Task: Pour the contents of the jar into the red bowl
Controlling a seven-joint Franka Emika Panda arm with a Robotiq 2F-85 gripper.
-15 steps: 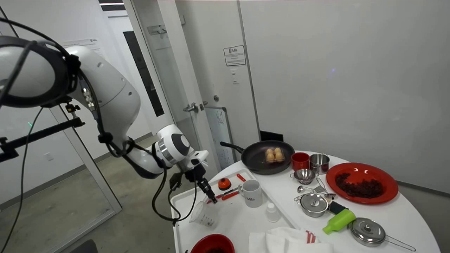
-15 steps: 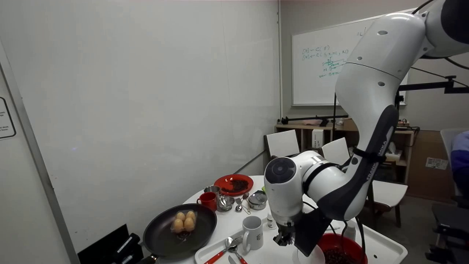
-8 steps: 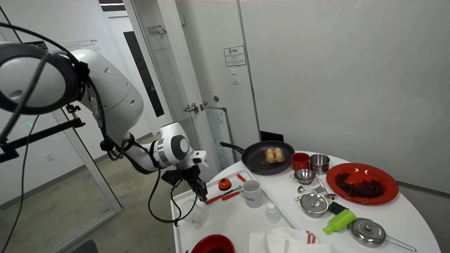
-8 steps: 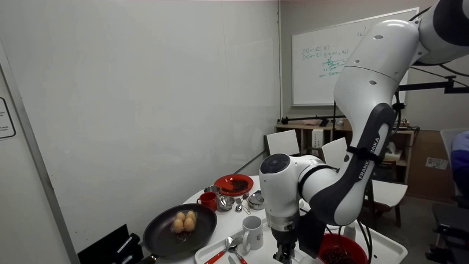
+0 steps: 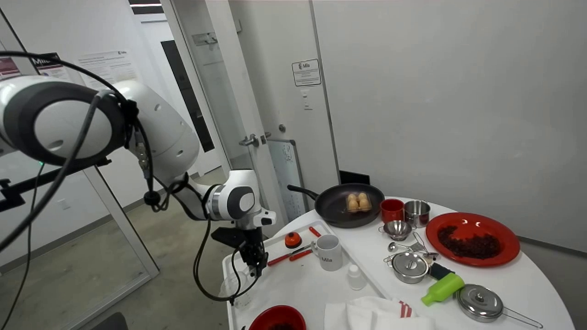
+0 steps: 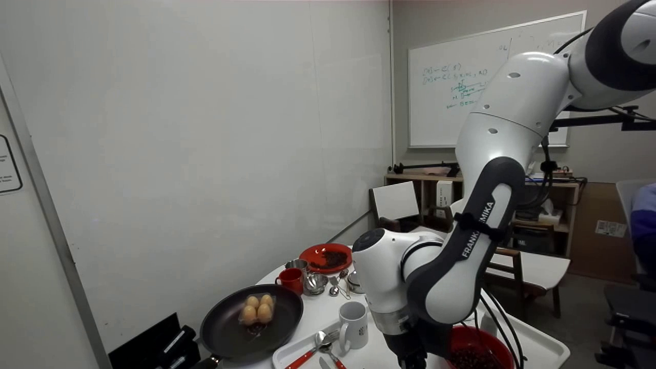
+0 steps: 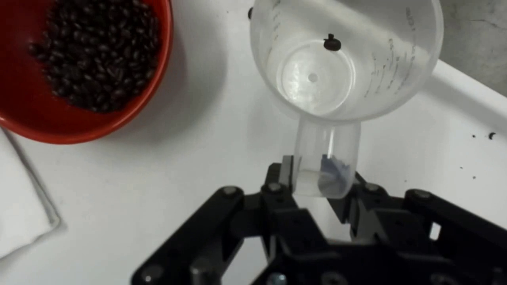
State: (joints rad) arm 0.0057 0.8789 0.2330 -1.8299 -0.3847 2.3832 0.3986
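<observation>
Clasping the clear jar [image 7: 356, 71] by its handle [image 7: 328, 142] — gripper [image 7: 323, 176] jaws snug on either side.

In wrist view, the bowl [image 7: 35, 103] stands left of the jar [image 7: 317, 95]

Looks like smooth, see-through plastic on the jar [image 7: 348, 87] held in the matt black gripper [image 7: 323, 177]. Near the gripper, seeing proper gloss on the red bowl [image 7: 35, 109] and some sheen on the beans [image 7: 103, 55] inside, plus cloth for the towel [image 7: 20, 209]. Under the gripper, getting smooth, plasticky white on the tray [image 7: 158, 198]. Well apart from the gripper, spotting dull black on the frying pan [image 5: 331, 214], shiny metal on the silvery cup [image 5: 416, 215], glossy red on the wide dish [image 5: 509, 243].
</observation>
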